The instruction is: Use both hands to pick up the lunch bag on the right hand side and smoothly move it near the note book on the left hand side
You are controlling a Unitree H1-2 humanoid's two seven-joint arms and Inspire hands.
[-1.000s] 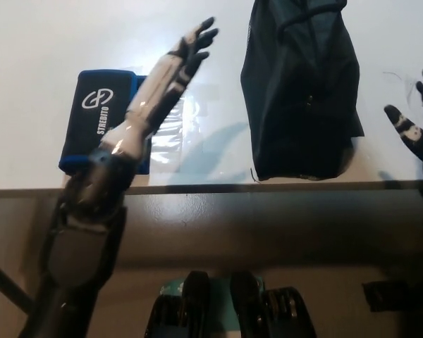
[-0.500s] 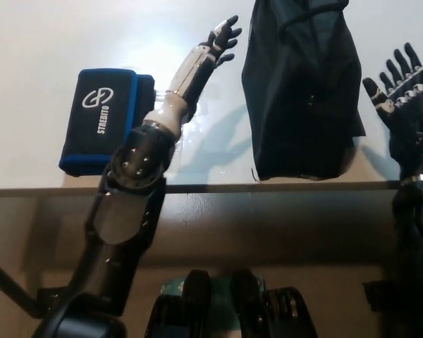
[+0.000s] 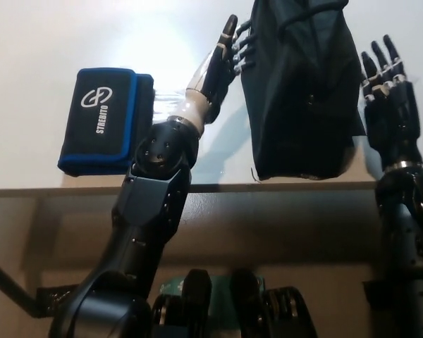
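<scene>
Dark fabric lunch bag (image 3: 302,91) sits on the white table (image 3: 35,42), right of centre, its lower end near the table's front edge. Left hand (image 3: 222,60) at the bag's left side, fingers spread and extended, tips touching or just beside the fabric; nothing gripped. Right hand (image 3: 386,84) just beside the bag's right side, fingers apart and pointing away from the robot, holding nothing. Blue-edged black case (image 3: 102,120), white logo on cover, lies on the left, apart from the bag
</scene>
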